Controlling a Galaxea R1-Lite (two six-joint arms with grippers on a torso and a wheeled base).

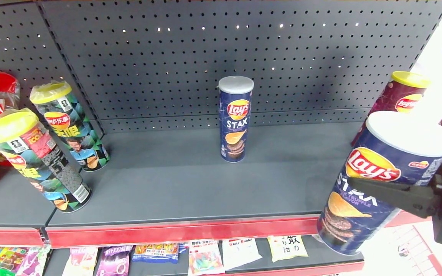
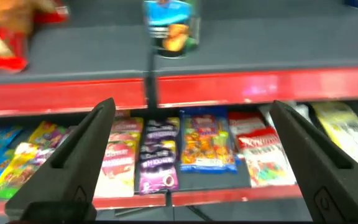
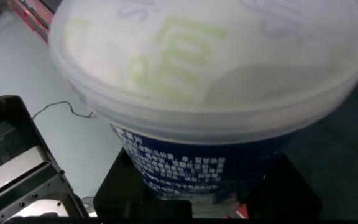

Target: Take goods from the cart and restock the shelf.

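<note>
Shelf (image 1: 190, 184): grey, red front edge, wall with holes behind.
Held can (image 1: 378, 168): blue, white lid, tilted, in air at shelf's right front corner.
Right fingers (image 1: 391, 193): pinch held can at its middle.
Left fingers (image 2: 73, 168): spread wide, in front of low shelf (image 1: 309, 257).
Green cans (image 1: 69, 126): two, left side, yellow lids, upright.
Blue can (image 1: 236, 119): upright, mid shelf, near back wall.
Red cans (image 1: 401, 96): right side, behind held can.
Candy bags (image 1: 205, 257): in row on low shelf.

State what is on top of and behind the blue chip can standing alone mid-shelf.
A grey plastic lid caps the blue cylindrical chip can; the dark perforated back panel stands behind. Contents are hidden.
</note>
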